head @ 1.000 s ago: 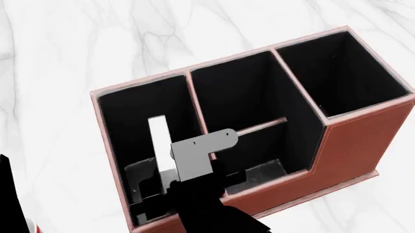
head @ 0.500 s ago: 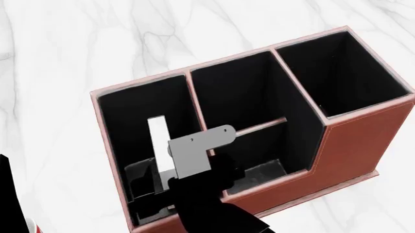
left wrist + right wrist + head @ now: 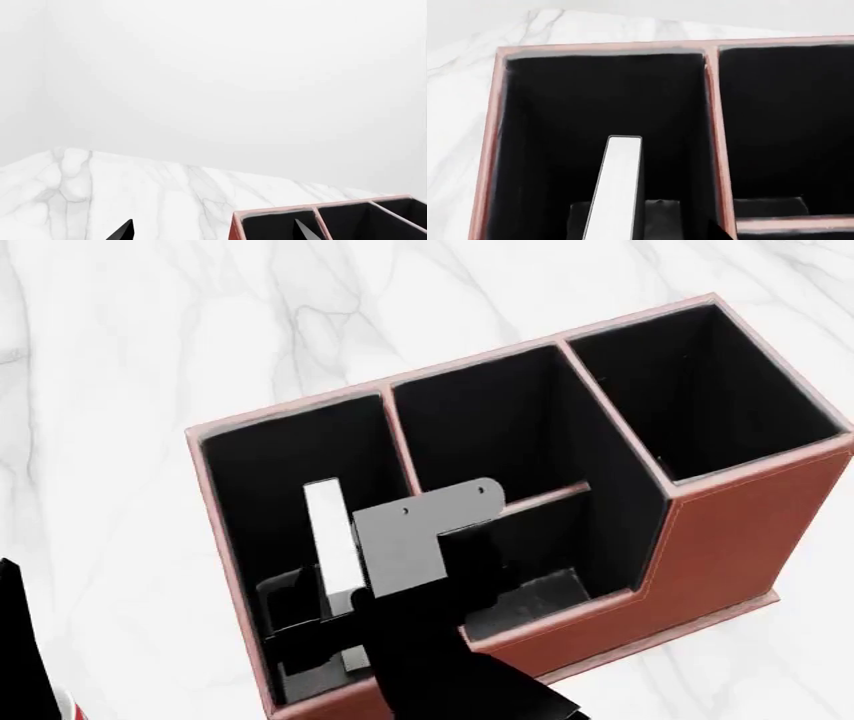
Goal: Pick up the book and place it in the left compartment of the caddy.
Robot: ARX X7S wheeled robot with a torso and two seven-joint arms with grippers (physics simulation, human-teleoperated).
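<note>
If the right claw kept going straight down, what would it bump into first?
Probably the grey floor of the left compartment, because the book already stands inside the caddy. Depth is hard to judge.

Right arm: a matte black, blocky body at the head view's lower centre, topped by a dark grey, blocky gripper body (image 3: 414,535) with notched edges.

Left gripper (image 3: 213,231): two black pointed fingertips at the left wrist view's bottom edge.

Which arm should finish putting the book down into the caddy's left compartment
Right. Its gripper is already inside the left compartment beside the upright book; the left gripper looks out past the caddy.
</note>
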